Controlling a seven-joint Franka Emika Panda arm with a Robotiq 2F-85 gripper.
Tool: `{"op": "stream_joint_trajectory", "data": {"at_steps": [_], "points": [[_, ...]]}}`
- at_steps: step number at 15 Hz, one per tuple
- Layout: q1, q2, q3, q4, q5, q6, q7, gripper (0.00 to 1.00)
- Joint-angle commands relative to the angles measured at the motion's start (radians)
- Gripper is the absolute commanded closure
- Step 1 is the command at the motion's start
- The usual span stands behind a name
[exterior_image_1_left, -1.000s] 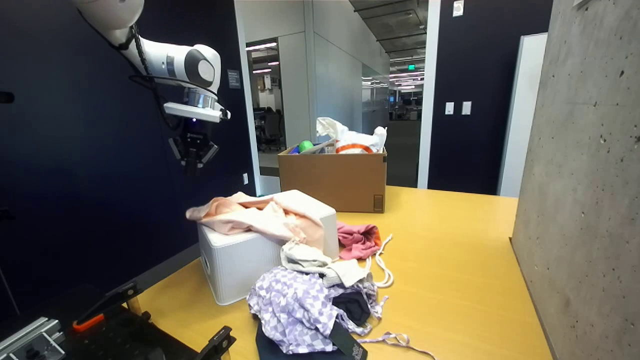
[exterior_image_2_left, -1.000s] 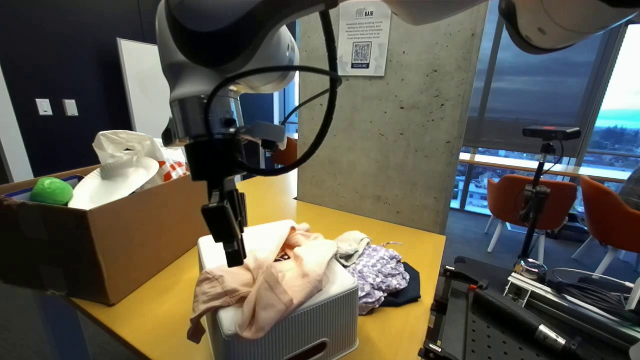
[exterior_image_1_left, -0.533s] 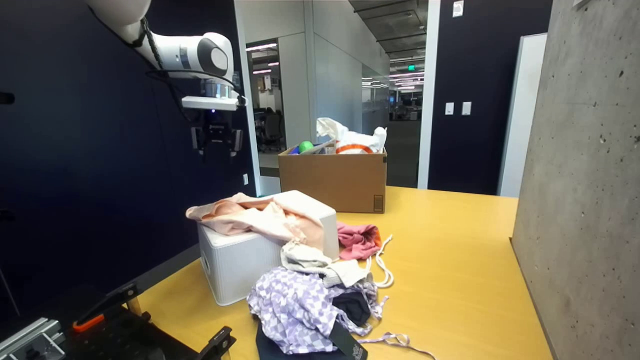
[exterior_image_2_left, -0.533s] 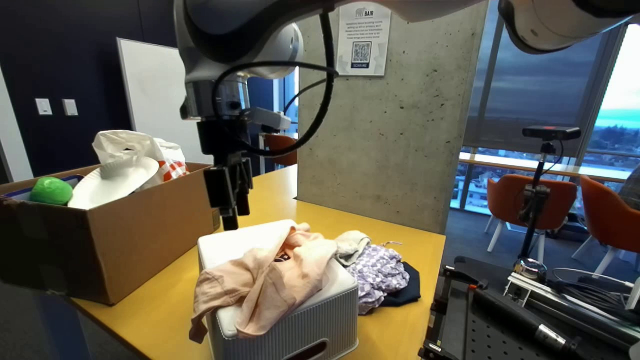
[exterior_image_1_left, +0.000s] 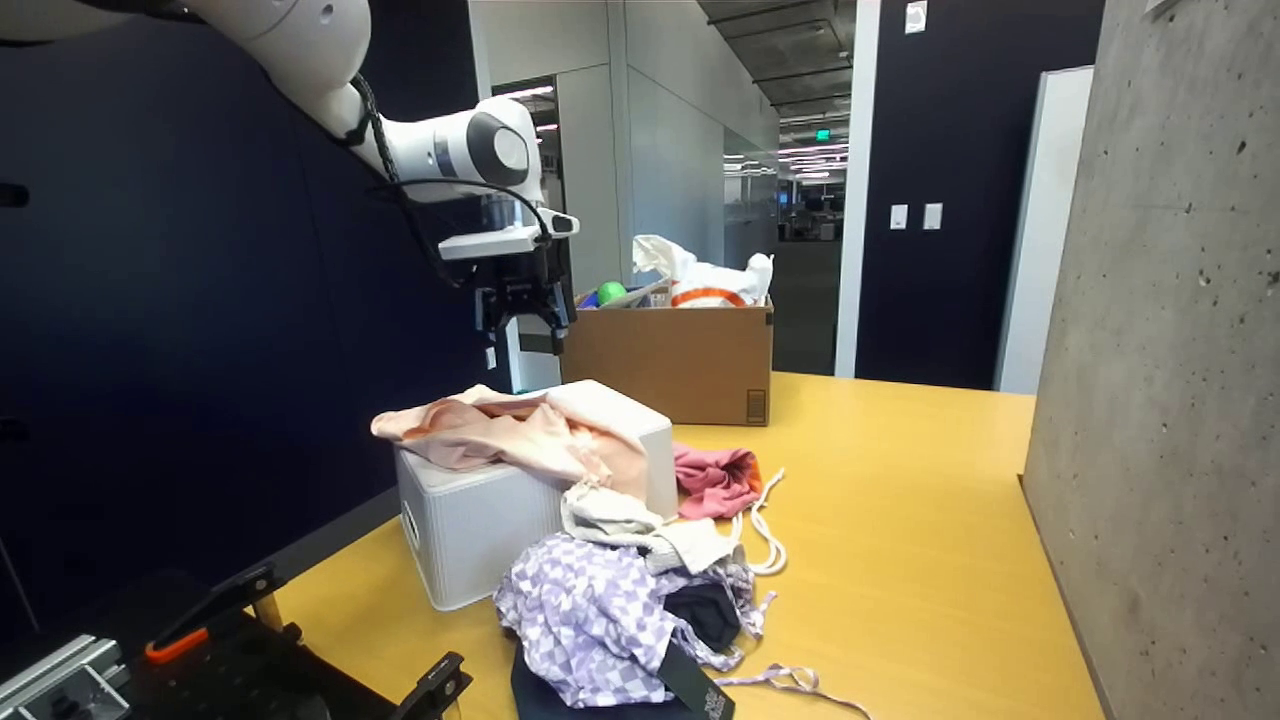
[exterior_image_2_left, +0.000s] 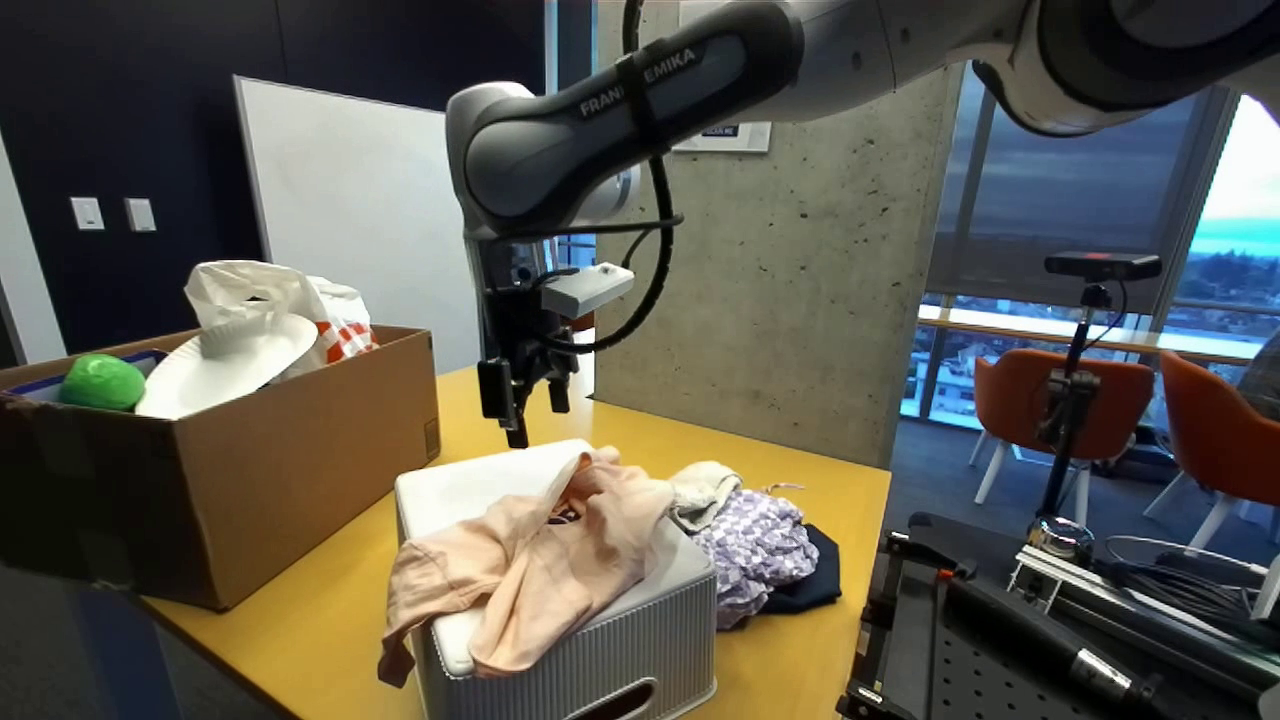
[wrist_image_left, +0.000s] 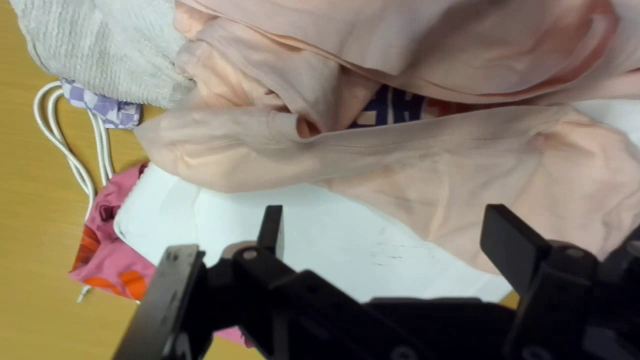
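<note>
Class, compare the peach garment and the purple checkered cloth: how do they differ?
The peach garment looks mostly plain; the checkered cloth is patterned purple and white. The peach garment drapes over the white box; the checkered cloth lies heaped beside it. Both are crumpled.

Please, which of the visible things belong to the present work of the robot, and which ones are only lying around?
Probably in the work, being nearest to the open, empty gripper:
peach cloth, draped over the box
white ribbed box beneath it

Apparently just lying around:
purple checkered cloth
pale knit cloth
pink cloth
cardboard box with a white bag inside
</note>
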Motion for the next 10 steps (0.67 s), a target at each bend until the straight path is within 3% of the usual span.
{"op": "stream_joint_trajectory", "data": {"at_steps": [1, 10], "points": [[0.009, 0.055, -0.033, 0.059, -0.03, 0.006, 0.096, 0.0], [0.08, 0.076, -0.063, 0.076, 0.023, -0.072, 0.601, 0.0]]}}
